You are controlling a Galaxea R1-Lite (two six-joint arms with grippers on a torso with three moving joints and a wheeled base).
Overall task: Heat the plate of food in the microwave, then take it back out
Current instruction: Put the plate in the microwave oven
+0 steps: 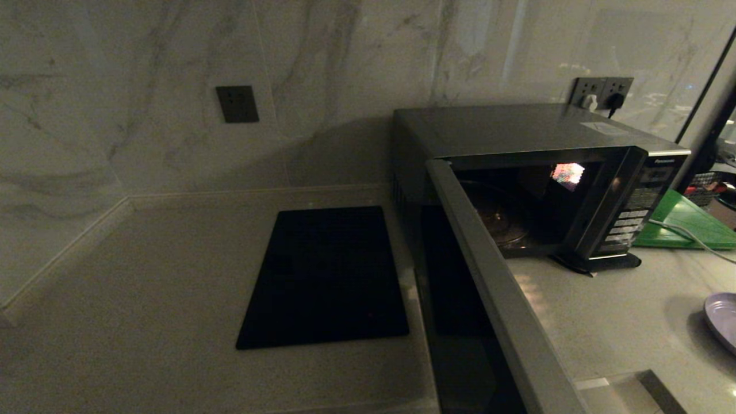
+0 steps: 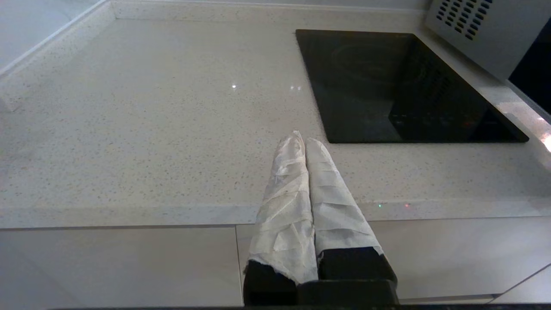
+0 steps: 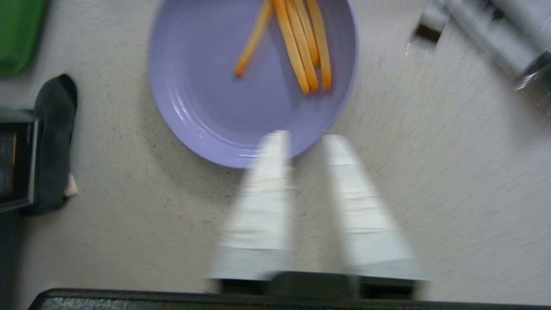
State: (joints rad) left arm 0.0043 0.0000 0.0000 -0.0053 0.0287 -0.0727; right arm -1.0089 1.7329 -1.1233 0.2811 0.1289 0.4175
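Two arms: right gripper hovers w/ fingers slightly apart over near rim of the plate of food, gripping nothing. Plate sits on counter, right of the microwave, whose door stands wide open. Left gripper closed, parked near cooktop.
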